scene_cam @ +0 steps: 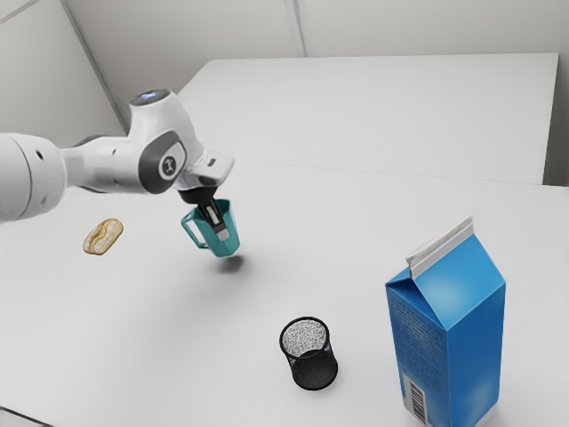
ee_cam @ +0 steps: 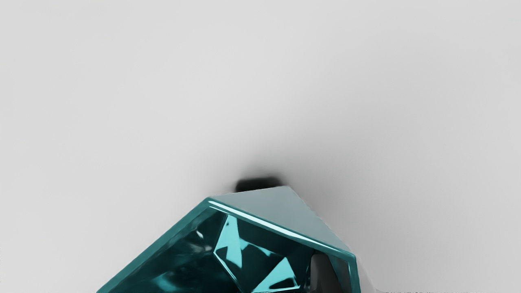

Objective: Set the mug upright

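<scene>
In the exterior view, the gripper (scene_cam: 220, 233) is pinching the teal mug (scene_cam: 233, 228) by its wall; the mug is hanging mouth up, leaning slightly, seemingly just above the white table (scene_cam: 169, 338), well to the far side of the mesh cup (scene_cam: 308, 354). In the wrist view, one finger (ee_cam: 324, 273) is reaching inside the mouth. With one wall bearing the weight, the mug risks swivelling; letting go while its base is slanting or hanging clear risks toppling it.
</scene>
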Controlling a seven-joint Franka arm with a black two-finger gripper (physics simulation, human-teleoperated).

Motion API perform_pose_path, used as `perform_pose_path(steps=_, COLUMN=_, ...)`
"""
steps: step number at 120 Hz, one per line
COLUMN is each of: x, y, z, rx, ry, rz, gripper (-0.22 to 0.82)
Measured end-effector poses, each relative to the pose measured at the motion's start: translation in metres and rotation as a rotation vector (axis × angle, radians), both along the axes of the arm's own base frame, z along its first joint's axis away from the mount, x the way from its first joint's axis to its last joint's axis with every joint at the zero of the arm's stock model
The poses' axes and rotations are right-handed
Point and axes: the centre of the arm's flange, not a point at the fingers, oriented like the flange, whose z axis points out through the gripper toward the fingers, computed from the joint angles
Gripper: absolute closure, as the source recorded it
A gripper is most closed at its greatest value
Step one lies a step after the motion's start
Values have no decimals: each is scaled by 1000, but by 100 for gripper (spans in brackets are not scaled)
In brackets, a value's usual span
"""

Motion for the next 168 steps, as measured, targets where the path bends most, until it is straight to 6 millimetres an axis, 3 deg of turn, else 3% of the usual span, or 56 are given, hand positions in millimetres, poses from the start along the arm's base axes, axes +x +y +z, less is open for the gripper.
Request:
perform_pose_path(steps=24, x=-11, y=-10, z=-11, rx=41, ry=-25, rz=13, gripper=78)
perform_pose_path(steps=102, x=-24, y=-13, z=-45, rx=44, ry=-66, rz=117, gripper=77)
perform_pose_path(steps=168, x=-24, y=-12, z=-44, rx=33, ry=-81, rz=144, gripper=41)
